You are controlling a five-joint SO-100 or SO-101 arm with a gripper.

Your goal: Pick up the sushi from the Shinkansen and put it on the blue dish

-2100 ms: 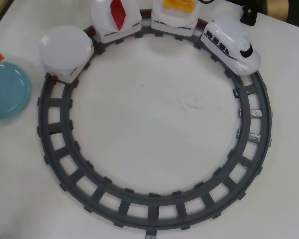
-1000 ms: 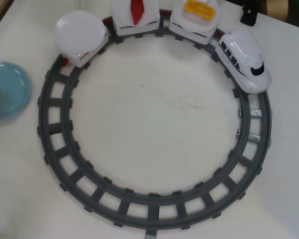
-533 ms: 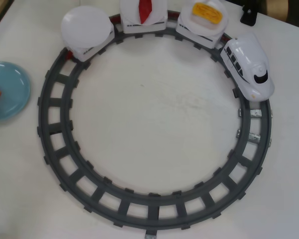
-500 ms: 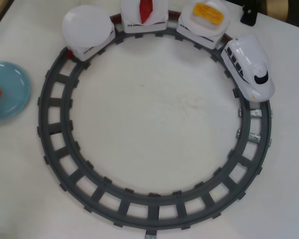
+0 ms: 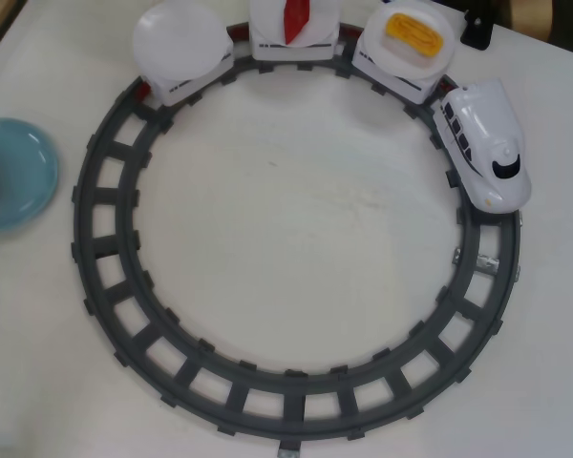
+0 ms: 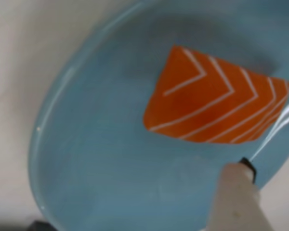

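In the wrist view the orange sushi with white chevron stripes lies over the blue dish, right of its middle. One white fingertip of my gripper enters from the bottom right, just below the sushi and slightly apart from it; the other finger is out of view. In the overhead view the blue dish sits at the left edge, with a sliver of orange and white at the frame edge. The Shinkansen stands on the track at the upper right, its three carriages behind it.
A grey ring track fills the table. The carriage plates hold a yellow egg piece, a red piece and one bare white plate. A black object stands at the top right.
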